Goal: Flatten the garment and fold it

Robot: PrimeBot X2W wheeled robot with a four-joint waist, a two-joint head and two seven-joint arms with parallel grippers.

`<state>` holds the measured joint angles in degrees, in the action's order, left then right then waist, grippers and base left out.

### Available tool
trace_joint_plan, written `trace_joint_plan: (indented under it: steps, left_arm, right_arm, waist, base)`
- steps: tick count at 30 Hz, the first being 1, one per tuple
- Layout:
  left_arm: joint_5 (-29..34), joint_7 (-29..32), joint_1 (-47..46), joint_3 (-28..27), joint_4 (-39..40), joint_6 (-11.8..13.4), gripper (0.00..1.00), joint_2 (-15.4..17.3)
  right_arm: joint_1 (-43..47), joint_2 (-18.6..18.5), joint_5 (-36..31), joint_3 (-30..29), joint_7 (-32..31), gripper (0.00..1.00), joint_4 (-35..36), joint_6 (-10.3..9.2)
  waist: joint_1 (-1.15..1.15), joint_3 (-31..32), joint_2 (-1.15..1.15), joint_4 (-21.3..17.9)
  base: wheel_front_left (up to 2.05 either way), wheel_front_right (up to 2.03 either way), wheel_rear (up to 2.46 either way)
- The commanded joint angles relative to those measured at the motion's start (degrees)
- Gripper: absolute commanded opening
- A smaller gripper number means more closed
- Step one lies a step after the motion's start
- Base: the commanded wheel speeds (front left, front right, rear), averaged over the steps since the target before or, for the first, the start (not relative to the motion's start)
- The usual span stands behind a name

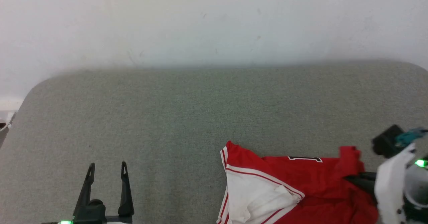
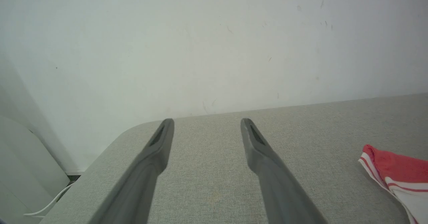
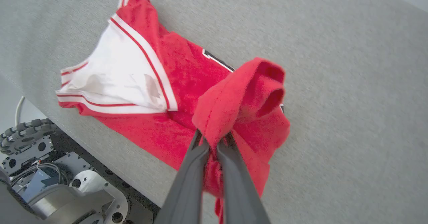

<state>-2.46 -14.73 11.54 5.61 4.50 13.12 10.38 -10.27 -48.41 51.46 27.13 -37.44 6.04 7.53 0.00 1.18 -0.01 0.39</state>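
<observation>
Right jaws pinch garment (image 3: pixel 187 80); grey surface (image 3: pixel 334 83), white wall (image 1: pixel 214 23).

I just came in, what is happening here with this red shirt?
A two-armed robot is working on a red and white shirt that lies crumpled near the front edge of a grey table. Its right pincer is shut on a bunched fold of red cloth. The left pincer is open, apart from the shirt. The shirt is not flat yet.

garment (image 1: pixel 311 184): red jersey, white sleeve | crumpled, one fold raised | on grey surface (image 1: pixel 200 110)
</observation>
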Motion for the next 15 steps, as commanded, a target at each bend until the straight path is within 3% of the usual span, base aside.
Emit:
trace_joint_plan:
  steps: [1, 7, 15]
  left_arm:
    - [0.44, -0.27, -0.66, -0.24, -0.20, -0.41, 1.00, -0.36]
    - [1.07, -0.27, -2.87, 0.10, -0.83, -1.24, 1.00, -0.92]
    - [1.46, -0.27, -6.03, 0.61, -1.93, -1.97, 1.00, -1.76]
  right_arm:
    - [-1.29, 0.91, -0.47, 0.65, -0.31, 0.00, 0.92, -0.04]
    - [-8.35, 7.28, -2.17, 9.20, -2.61, 0.00, 2.47, -0.04]
    - [-19.51, 17.21, -3.27, 19.73, -0.94, 0.00, -9.84, -0.04]
  waist:
    - [0.00, -0.36, 0.01, 0.36]
    - [0.00, -2.39, 0.01, 2.22]
    - [0.00, -5.83, 0.01, 4.62]
  base:
    - [0.00, 0.00, 0.00]
    - [0.00, 0.00, 0.00]
    - [0.00, 0.00, 0.00]
